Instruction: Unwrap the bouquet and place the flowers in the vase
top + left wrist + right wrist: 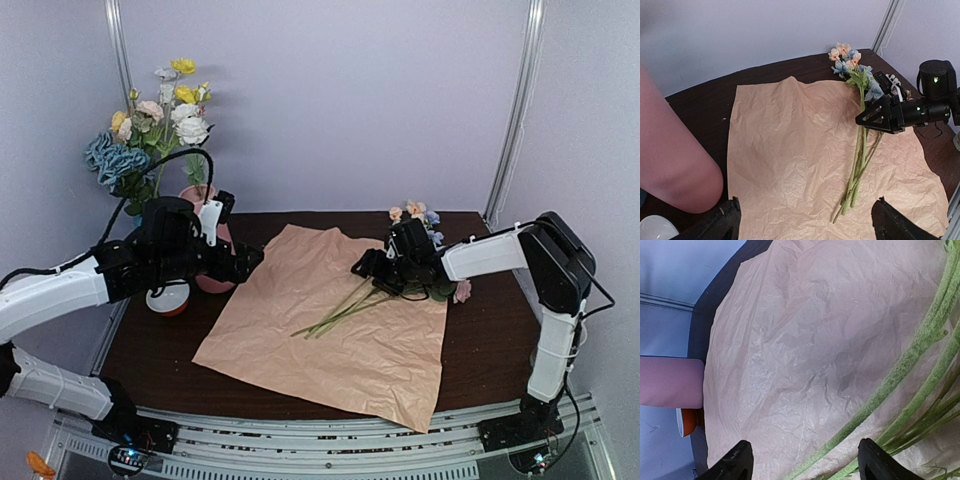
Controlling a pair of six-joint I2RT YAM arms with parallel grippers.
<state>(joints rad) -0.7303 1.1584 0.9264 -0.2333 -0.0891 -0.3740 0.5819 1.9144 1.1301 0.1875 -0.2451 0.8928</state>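
Pink vase (212, 283) (behind left claw (250, 262)) stands beside bowl (167, 299).

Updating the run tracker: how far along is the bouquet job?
Done: crinkled peach wrapping paper lies spread flat. In hand: open right gripper straddles the green stems of the pastel artificial flowers lying on it. Remaining: grip, lift, place them in the tall pink cylindrical vase.

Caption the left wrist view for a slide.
Flowers lie on the unfolded paper, the right gripper open over their stems, the pink vase close at left.
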